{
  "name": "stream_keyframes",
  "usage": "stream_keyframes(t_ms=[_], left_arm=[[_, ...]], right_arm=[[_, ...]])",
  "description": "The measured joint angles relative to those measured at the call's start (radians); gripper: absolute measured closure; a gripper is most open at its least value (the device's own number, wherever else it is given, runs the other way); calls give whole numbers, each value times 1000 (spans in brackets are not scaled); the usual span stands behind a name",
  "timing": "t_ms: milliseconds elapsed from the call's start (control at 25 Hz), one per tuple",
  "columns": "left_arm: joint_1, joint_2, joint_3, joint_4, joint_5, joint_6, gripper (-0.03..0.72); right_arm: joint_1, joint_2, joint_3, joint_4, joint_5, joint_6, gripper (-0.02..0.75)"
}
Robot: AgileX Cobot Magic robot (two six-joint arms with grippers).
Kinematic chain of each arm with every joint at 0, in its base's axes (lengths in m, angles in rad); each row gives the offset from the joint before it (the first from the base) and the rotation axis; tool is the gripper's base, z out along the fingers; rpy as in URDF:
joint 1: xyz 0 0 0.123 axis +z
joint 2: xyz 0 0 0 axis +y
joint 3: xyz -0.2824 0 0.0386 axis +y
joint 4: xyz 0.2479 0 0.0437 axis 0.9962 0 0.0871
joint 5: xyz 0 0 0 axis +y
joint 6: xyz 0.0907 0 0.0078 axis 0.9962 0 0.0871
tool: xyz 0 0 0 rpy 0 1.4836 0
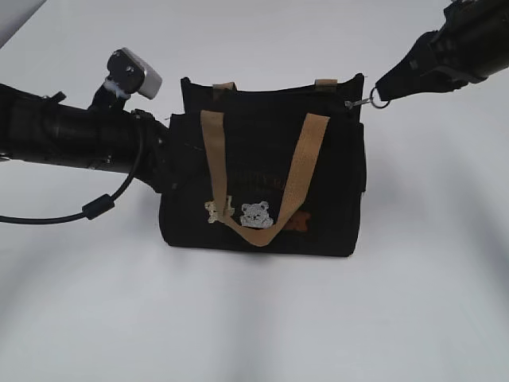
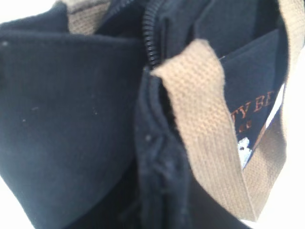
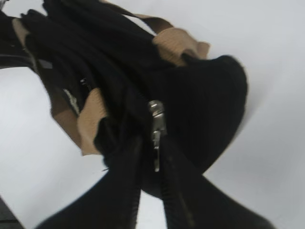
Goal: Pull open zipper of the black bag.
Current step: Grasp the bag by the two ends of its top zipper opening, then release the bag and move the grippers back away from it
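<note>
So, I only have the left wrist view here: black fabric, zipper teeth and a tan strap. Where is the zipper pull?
Observer: The zipper pull is at the black bag's top right corner, sticking out past the edge.
Operator: Does the right arm have it?
Observer: The right gripper is at the pull's ring. In the right wrist view its fingers close in on the pull from both sides, so it looks pinched.
Operator: And what does my left arm look like from outside?
Observer: The left arm meets the bag's left side near the top. Its fingers are hidden, so I can't confirm a grip.
</note>
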Motion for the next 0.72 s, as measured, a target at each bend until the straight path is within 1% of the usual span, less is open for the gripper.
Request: stream_keyframes(t_ms=[40, 80, 120, 160, 200, 240, 280, 320, 360, 440, 480, 520, 560, 640, 720], left_arm=[[0, -1, 0, 6, -4, -20, 615], [0, -5, -2, 33, -8, -65, 591], [0, -14, -4, 70, -13, -138, 543], [0, -28, -4, 132, -19, -224, 484], [0, -43, -4, 209, -22, -357, 405], [0, -65, -4, 300, -26, -514, 335], [0, -91, -4, 386, -27, -689, 295], [0, -114, -4, 499, -27, -845, 287], [0, -145, -4, 623, -23, -1030, 302], [0, -211, -3, 852, 0, -1357, 365], [0, -244, 1, 957, 7, -1467, 398], [0, -289, 11, 1037, 9, -1577, 419], [0, -342, 27, 1086, 12, -1660, 432], [0, -456, 68, 1146, 23, -1745, 442], [0, -602, 125, 1177, 40, -1810, 447]], right_arm=[[11, 0, 0, 0, 18, 21, 619], [27, -1, 0, 0, 44, 49, 517], [41, -3, 0, -1, 73, 81, 409], [51, -10, 0, -3, 113, 113, 325], [56, -22, 0, -8, 158, 158, 283], [59, -40, 0, -19, 206, 207, 262], [63, -58, 0, -44, 244, 259, 263], [63, -83, 0, -78, 286, 306, 269], [63, -113, 0, -125, 322, 363, 282], [63, -177, 3, -229, 374, 487, 305], [63, -218, 11, -291, 387, 560, 312], [63, -261, 28, -346, 392, 627, 323], [63, -302, 58, -415, 394, 685, 334], [63, -418, 132, -548, 397, 763, 355], [63, -537, 222, -648, 399, 804, 370]])
